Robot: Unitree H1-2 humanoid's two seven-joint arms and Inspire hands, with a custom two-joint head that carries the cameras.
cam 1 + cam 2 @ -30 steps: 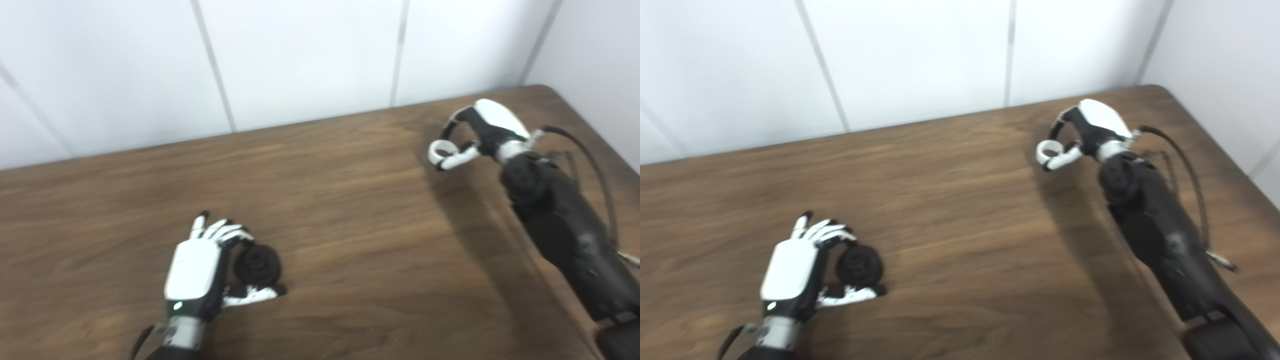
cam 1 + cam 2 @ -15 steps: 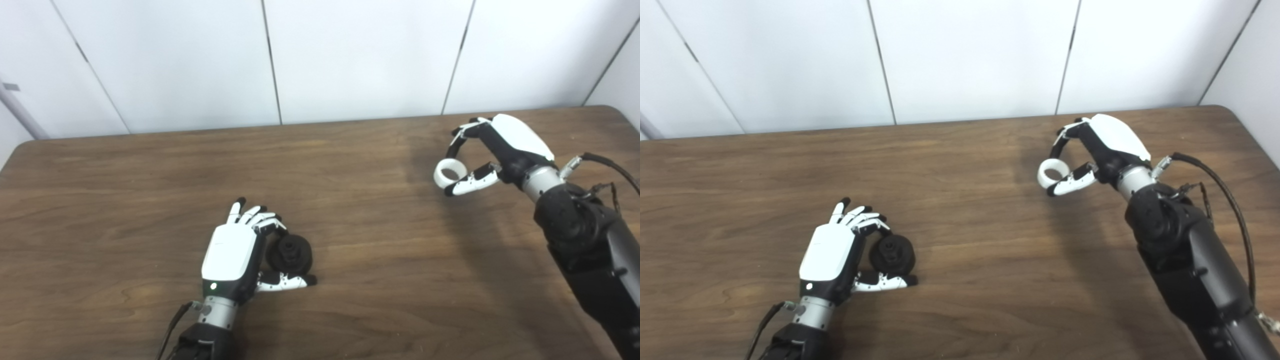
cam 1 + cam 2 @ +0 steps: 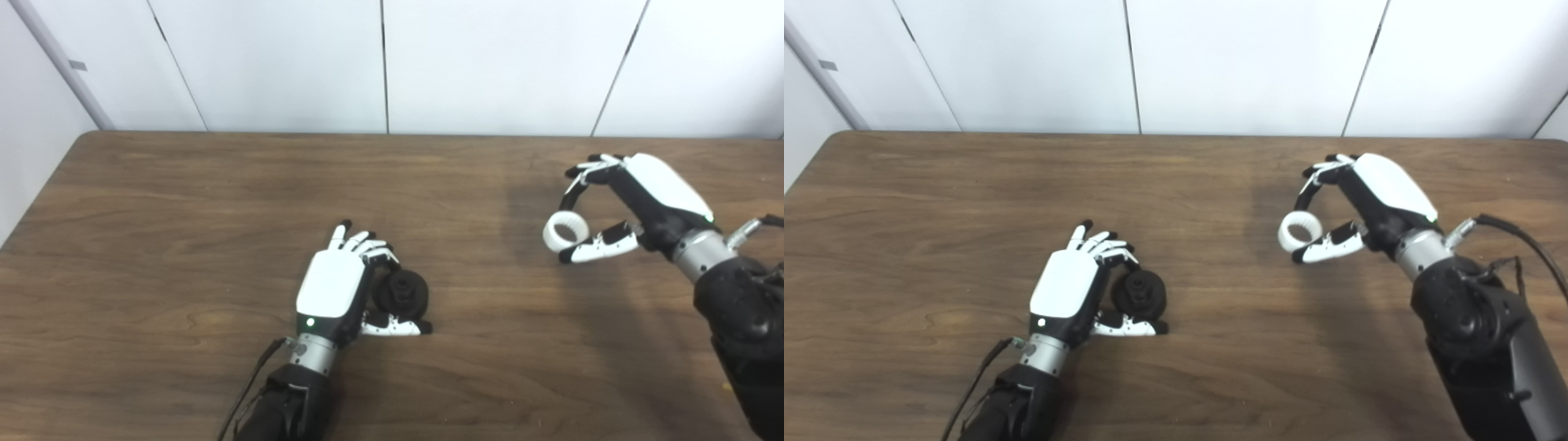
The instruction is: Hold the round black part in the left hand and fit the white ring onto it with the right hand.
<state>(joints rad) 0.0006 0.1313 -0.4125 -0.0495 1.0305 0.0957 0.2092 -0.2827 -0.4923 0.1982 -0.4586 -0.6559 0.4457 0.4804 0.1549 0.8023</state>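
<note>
The left hand [image 3: 334, 291] is gripping the round black part [image 3: 401, 294] low over the wooden table [image 3: 184, 202], while the right hand [image 3: 637, 202] is pinching the white ring [image 3: 565, 230] well apart, so the bringing-together step is probably next.

Dark brown wood-grain worktop [image 3: 184, 202]; plain white ring [image 3: 566, 230]; black round part [image 3: 402, 294]; white-and-black hands [image 3: 334, 293]; white wall panels [image 3: 490, 61].
</note>
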